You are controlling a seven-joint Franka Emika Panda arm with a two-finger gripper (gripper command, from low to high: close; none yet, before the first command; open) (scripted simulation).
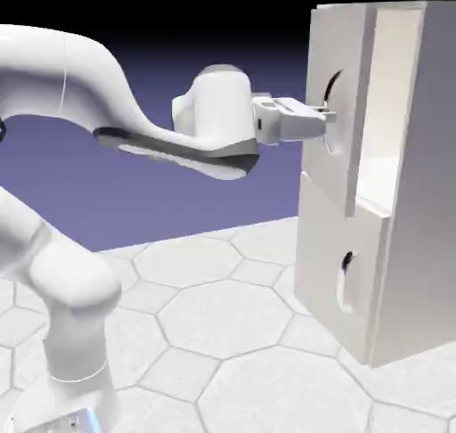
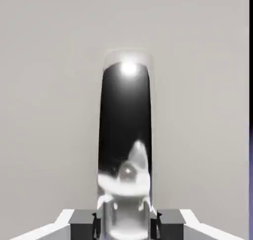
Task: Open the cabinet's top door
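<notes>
Gripper's got the handle, door's barely cracked, and this is the slippy part

Closest in, the gripper point(image 2: 126, 219) is pinched tight on the shiny vertical bar handle point(image 2: 126, 184), with the fingers point(image 1: 322, 115) reaching level into the oval recess point(image 1: 333, 110). Behind that, the top door point(image 1: 338, 84) stands slightly ajar on the cabinet point(image 1: 419, 200), pale inside wall showing, and the lower door point(image 1: 334, 271) looks shut. My worry: that bar looks smooth and rounded, so pulling straight back instead of following the door's swing could slide the fingers off or jam them in the recess.
</notes>
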